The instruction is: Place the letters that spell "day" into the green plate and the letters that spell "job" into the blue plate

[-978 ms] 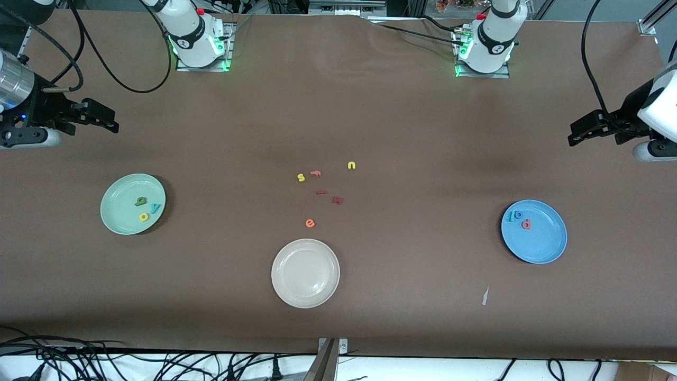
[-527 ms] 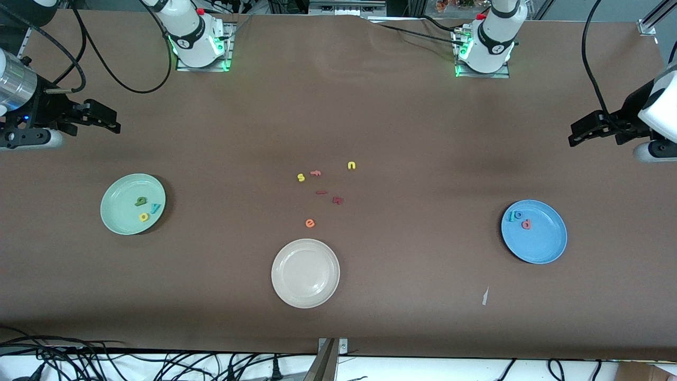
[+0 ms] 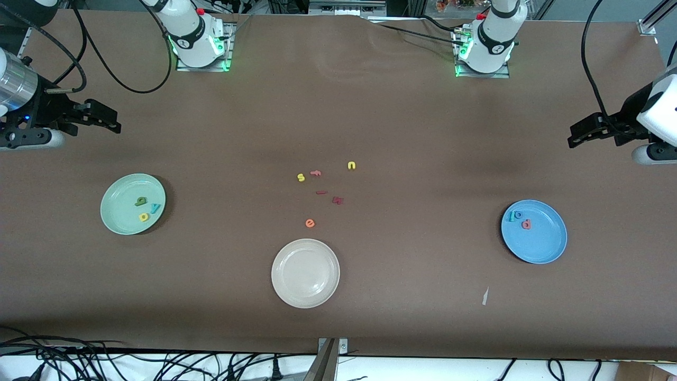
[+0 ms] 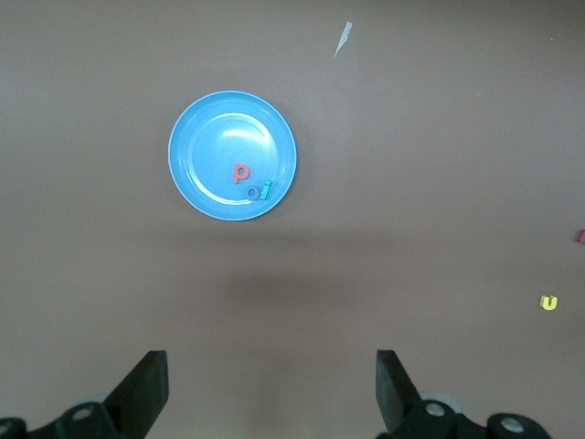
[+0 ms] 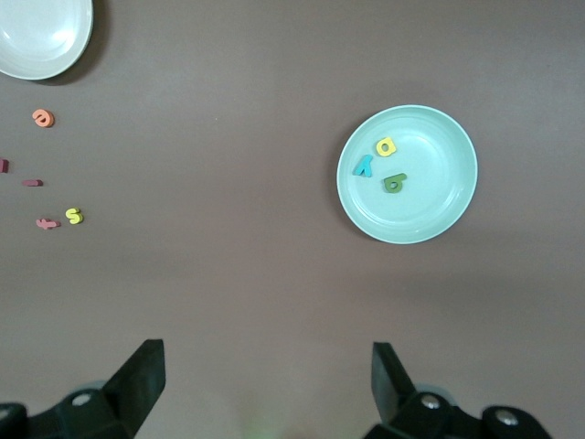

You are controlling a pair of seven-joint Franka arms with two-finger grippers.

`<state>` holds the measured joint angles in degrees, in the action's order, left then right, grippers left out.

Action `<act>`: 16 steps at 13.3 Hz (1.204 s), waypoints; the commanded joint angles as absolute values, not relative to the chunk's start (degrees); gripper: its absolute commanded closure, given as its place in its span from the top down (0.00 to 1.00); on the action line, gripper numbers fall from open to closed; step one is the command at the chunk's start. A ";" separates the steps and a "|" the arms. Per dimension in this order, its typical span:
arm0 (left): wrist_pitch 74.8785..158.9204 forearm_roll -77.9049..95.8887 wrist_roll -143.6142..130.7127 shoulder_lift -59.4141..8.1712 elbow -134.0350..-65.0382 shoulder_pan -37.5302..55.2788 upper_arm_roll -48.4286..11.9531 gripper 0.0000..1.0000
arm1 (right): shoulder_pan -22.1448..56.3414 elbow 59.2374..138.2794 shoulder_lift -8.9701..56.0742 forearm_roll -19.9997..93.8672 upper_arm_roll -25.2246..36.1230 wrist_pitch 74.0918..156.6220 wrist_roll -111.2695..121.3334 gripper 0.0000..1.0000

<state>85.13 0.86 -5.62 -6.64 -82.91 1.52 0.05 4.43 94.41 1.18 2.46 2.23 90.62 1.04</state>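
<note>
You have three plates: the green plate (image 3: 117, 220), the blue plate (image 3: 545, 246) and one cream-white plate (image 3: 305, 273). Three letters lie in each coloured plate; six loose letters (image 3: 310, 223) lie on the tabletop (image 3: 423, 132).

Place: we see a robotics lab.
Evidence: arm bases (image 3: 200, 39) bolted to a brown table (image 3: 402, 132); cables (image 3: 106, 362) at lower left.

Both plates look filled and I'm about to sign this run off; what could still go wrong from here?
The teal "j" and blue "o" sit close to the blue plate rim; a knock might tip them out. Both the left gripper and right gripper are open and clear.
</note>
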 commanded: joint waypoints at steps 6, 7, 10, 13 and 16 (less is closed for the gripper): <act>85.17 -1.14 -5.98 -7.73 -81.91 1.41 -0.26 1.00 | 4.66 94.75 0.44 2.72 2.29 90.09 0.97 1.00; 85.17 -1.14 -5.98 -7.73 -82.00 1.41 -0.26 1.00 | 4.66 94.75 0.44 2.72 2.29 90.17 0.97 1.00; 84.90 -1.14 -6.06 -7.73 -82.09 1.23 -0.26 1.00 | 4.66 94.75 0.44 2.72 2.29 90.17 0.97 1.00; 84.99 -1.23 -6.06 -7.73 -82.00 1.40 -0.17 1.00 | 4.66 94.75 0.44 2.72 2.29 90.09 0.97 1.00; 82.02 -1.23 -5.98 -7.73 -82.26 1.67 -0.26 1.00 | 4.66 94.75 0.44 2.72 2.29 90.09 0.97 1.00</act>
<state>84.65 0.85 -5.65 -7.38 -82.91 1.55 0.04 4.51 94.41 1.17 2.46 2.24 90.62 1.04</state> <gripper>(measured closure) 0.000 0.000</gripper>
